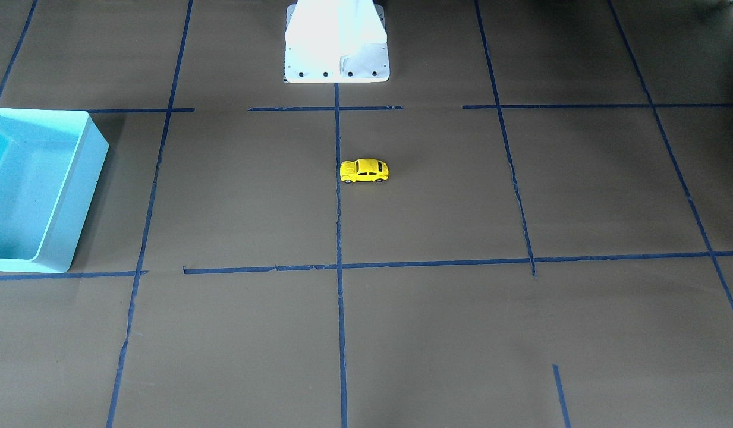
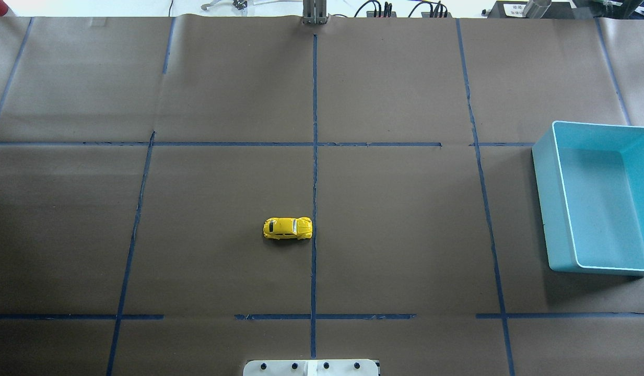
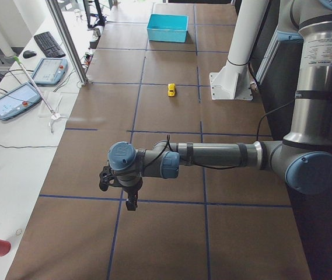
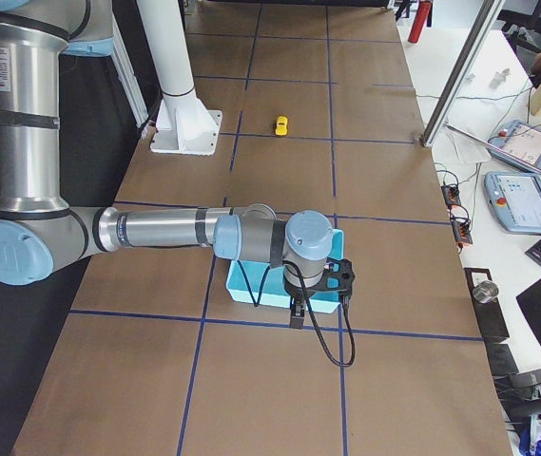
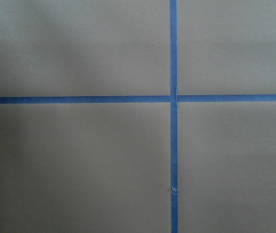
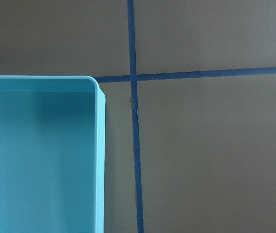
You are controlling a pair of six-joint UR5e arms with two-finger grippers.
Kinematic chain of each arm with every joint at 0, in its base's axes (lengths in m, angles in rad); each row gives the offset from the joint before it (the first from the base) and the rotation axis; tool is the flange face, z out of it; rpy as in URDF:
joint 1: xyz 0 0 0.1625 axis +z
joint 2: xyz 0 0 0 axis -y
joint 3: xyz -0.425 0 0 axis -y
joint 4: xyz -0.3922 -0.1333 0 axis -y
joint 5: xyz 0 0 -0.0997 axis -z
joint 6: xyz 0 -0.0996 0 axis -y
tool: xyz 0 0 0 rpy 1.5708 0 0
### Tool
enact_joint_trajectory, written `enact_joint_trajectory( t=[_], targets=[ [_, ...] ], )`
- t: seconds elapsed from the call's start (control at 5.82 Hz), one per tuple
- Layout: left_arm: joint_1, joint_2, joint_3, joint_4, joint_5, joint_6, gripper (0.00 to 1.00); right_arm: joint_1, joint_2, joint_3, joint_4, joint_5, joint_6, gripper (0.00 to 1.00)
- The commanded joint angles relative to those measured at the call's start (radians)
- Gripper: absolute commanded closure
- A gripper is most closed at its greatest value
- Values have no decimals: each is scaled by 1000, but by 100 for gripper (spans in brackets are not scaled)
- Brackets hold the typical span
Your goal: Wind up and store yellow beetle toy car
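Observation:
The yellow beetle toy car (image 1: pixel 364 170) stands on its wheels near the middle of the brown table, next to the central blue tape line; it also shows in the overhead view (image 2: pixel 288 228) and small in both side views (image 3: pixel 171 89) (image 4: pixel 280 124). The empty light blue bin (image 2: pixel 549 209) sits at the table's end on my right (image 1: pixel 75 196). My left gripper (image 3: pixel 119 192) hangs over the table's left end, far from the car. My right gripper (image 4: pixel 322 294) hangs over the bin's corner (image 6: pixel 99 160). I cannot tell whether either is open or shut.
The white robot pedestal (image 1: pixel 336 53) stands at the table's robot-side edge, in line with the car. Blue tape lines (image 5: pixel 173 97) grid the brown paper. Tablets and a keyboard (image 3: pixel 49 44) lie on side tables beyond the far edge.

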Motion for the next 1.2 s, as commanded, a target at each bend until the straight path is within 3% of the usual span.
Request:
enact_joint_trajectory(
  t=[0.0, 0.34, 0.86, 1.03],
  targets=[
    [0, -1, -28, -8, -13, 2, 0, 0, -1, 0, 0, 0, -2, 0],
    [95, -7, -139, -2, -13, 0, 0, 0, -1, 0, 0, 0, 0, 0],
    [378, -21, -403, 8, -13, -1, 0, 0, -1, 0, 0, 2, 0, 0],
    [455, -91, -437, 8, -11, -1, 0, 0, -1, 0, 0, 2, -2, 0]
  ],
)
